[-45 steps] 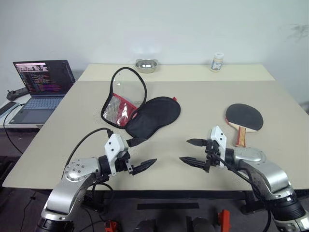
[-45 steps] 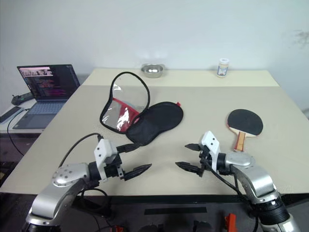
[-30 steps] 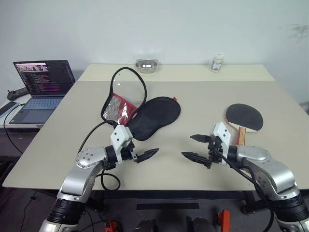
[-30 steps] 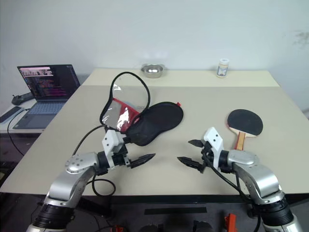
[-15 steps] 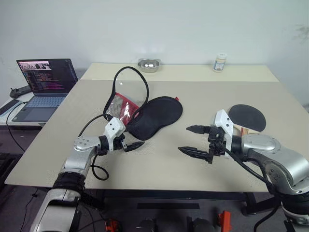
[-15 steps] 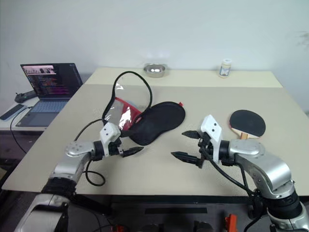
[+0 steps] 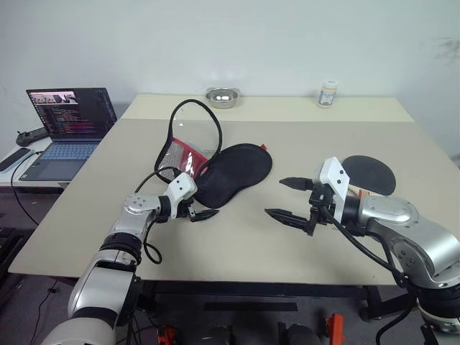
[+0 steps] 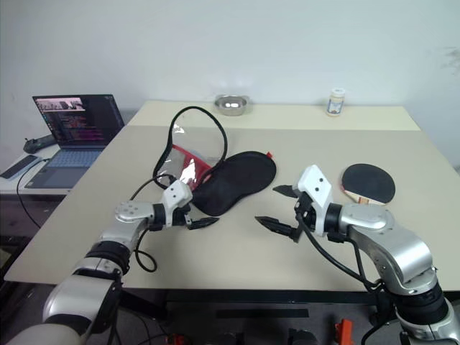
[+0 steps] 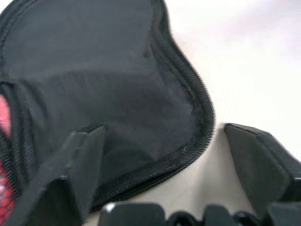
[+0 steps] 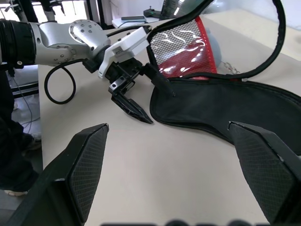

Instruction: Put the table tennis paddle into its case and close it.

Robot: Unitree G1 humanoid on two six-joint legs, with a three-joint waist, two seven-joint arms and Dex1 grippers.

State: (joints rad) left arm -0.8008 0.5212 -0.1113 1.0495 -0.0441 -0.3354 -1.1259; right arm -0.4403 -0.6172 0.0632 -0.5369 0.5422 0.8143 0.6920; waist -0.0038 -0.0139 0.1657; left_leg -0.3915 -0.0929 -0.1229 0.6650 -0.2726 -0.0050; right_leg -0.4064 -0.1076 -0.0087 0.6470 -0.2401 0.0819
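Note:
The case lies open left of the table's middle, its black half (image 7: 233, 171) flat and its red mesh lid (image 7: 188, 147) standing upright. My left gripper (image 7: 203, 210) is at the case's near edge, open. In the left wrist view one finger (image 9: 87, 155) is over the black fabric and the other (image 9: 256, 160) over bare table, with the stitched rim (image 9: 188, 150) between them. The table tennis paddle (image 7: 370, 172) lies at the right with its black face up and its handle hidden behind my right wrist. My right gripper (image 7: 277, 198) hovers open above the table, between case and paddle, holding nothing.
An open laptop (image 7: 68, 122) sits on a side desk to the left. At the far edge of the table (image 7: 237, 244) stand a steel bowl (image 7: 221, 96) and a small bottle (image 7: 327, 93). A black cable (image 7: 144, 248) loops from my left forearm.
My left gripper has moved forward to the case's near edge and now straddles its rim. My right gripper has risen a little and stays open.

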